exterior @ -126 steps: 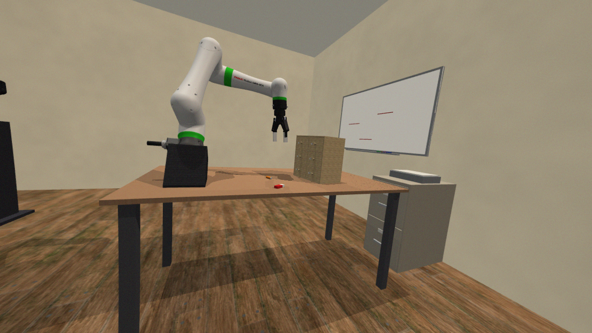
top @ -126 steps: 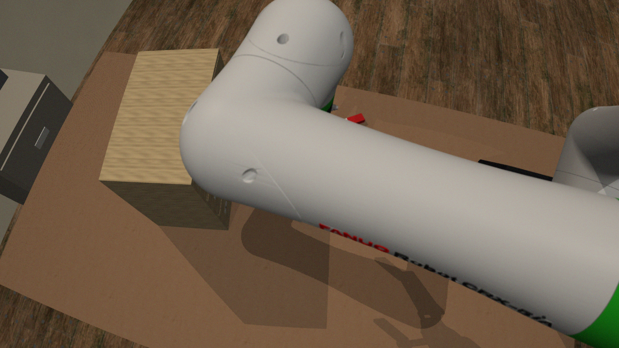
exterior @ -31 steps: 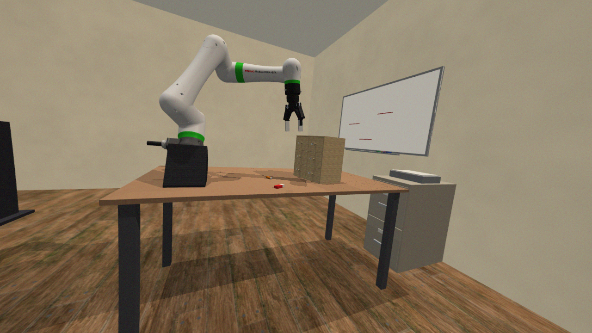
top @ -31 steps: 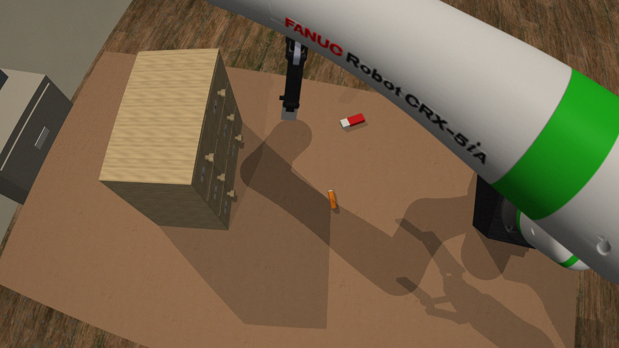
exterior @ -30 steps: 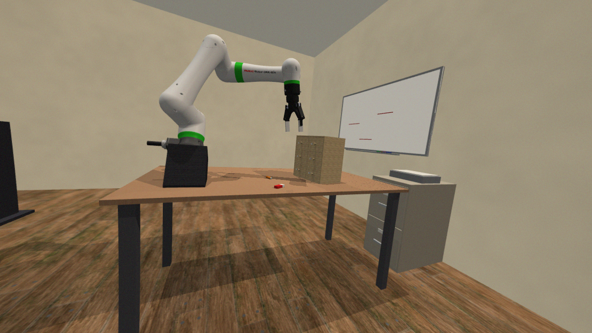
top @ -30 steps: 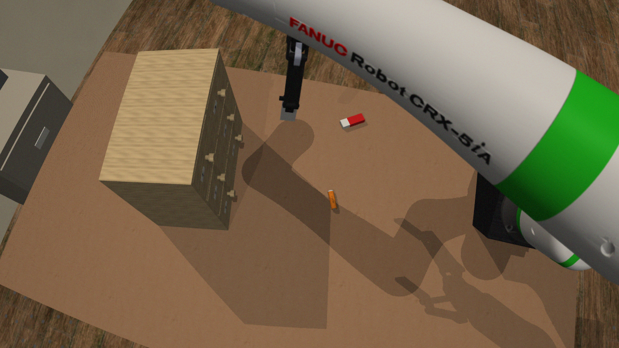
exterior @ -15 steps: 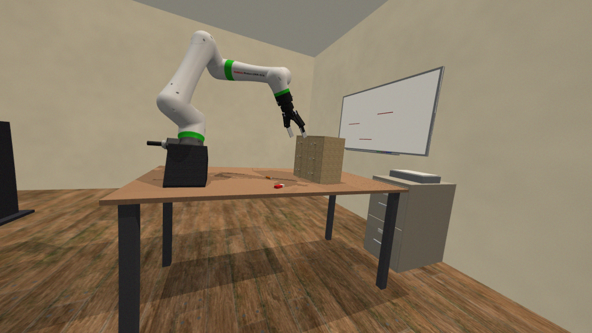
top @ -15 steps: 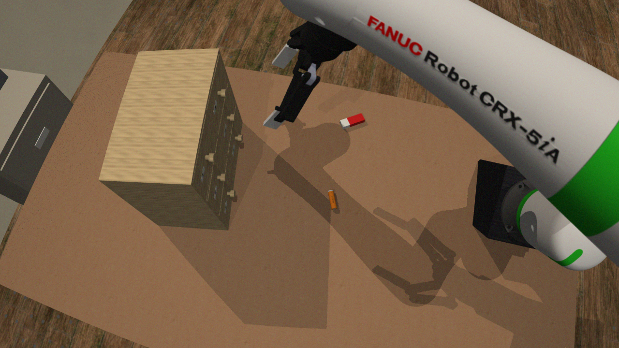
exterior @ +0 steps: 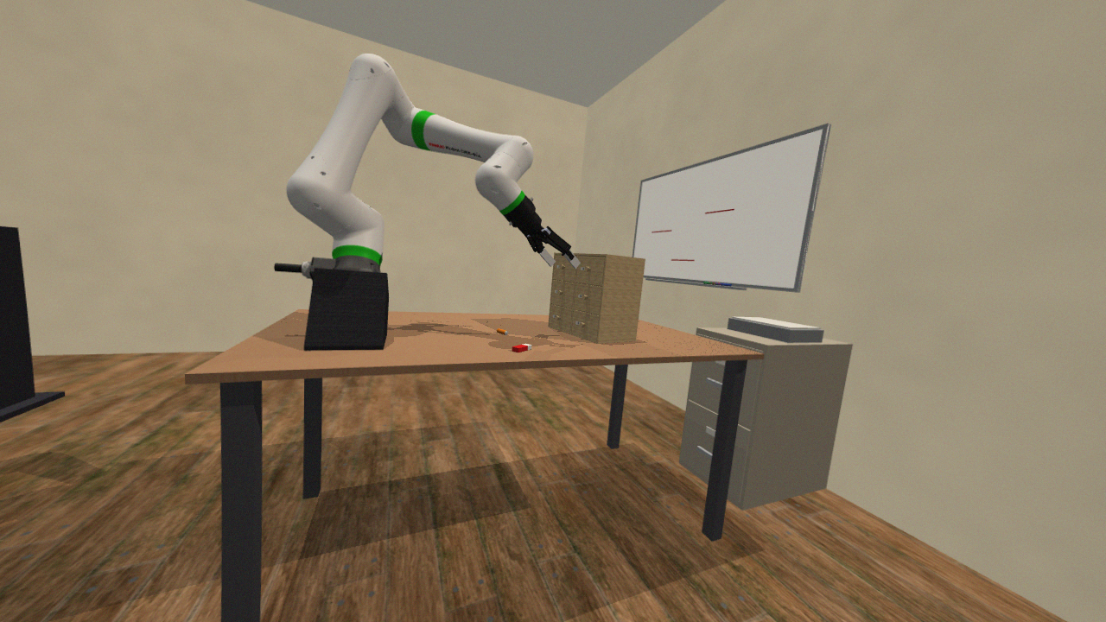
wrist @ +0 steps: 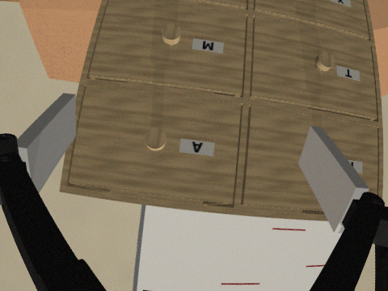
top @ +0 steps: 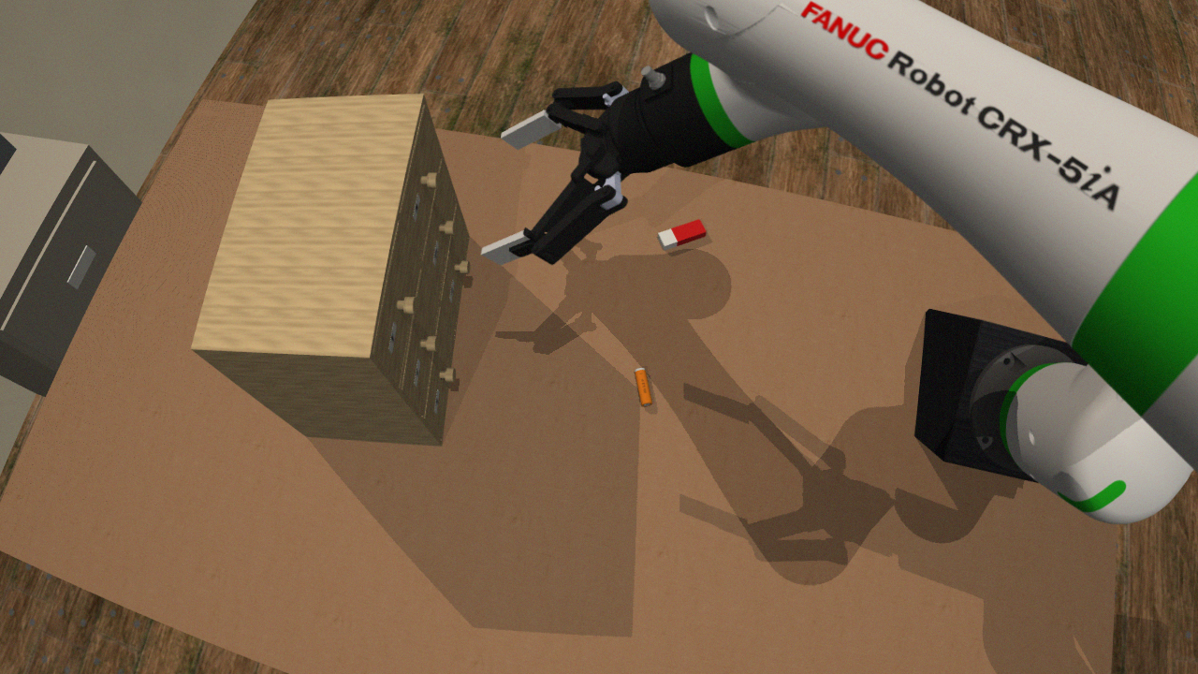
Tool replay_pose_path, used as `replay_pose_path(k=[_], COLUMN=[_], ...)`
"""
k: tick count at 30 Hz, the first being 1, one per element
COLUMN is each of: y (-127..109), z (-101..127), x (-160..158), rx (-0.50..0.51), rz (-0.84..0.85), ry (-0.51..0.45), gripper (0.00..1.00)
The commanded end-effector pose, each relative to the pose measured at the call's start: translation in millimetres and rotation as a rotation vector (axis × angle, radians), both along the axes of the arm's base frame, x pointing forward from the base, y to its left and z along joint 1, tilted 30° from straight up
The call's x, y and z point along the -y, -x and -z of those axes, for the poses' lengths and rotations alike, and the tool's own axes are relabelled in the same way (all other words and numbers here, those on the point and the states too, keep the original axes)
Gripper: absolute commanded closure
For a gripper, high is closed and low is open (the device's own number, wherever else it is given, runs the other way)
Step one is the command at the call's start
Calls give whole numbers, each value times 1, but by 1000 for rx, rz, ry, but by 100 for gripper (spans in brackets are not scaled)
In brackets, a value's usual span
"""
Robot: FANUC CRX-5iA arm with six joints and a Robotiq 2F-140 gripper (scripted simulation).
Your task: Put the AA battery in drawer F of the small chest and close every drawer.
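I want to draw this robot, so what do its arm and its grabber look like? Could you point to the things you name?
The arm is smooth and whitish with bright green rings and red and black writing. The gripper [top: 504, 194] [exterior: 562, 263] [wrist: 192, 130] is black, with two flat grey fingertips.
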State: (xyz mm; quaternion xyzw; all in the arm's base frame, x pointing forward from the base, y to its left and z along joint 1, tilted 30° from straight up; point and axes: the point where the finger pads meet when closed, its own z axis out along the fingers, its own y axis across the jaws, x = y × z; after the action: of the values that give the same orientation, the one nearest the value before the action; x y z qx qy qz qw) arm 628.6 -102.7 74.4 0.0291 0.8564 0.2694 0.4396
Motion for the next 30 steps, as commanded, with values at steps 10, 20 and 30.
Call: replay_pose_path(k=[10,20,30], y=[-17,-24,-25], z=[13,19,19], x=[-14,-19,-20], rx=[205,277,288], rz=[94,134,141], ry=[-49,-66,-68], gripper=[0,0,0])
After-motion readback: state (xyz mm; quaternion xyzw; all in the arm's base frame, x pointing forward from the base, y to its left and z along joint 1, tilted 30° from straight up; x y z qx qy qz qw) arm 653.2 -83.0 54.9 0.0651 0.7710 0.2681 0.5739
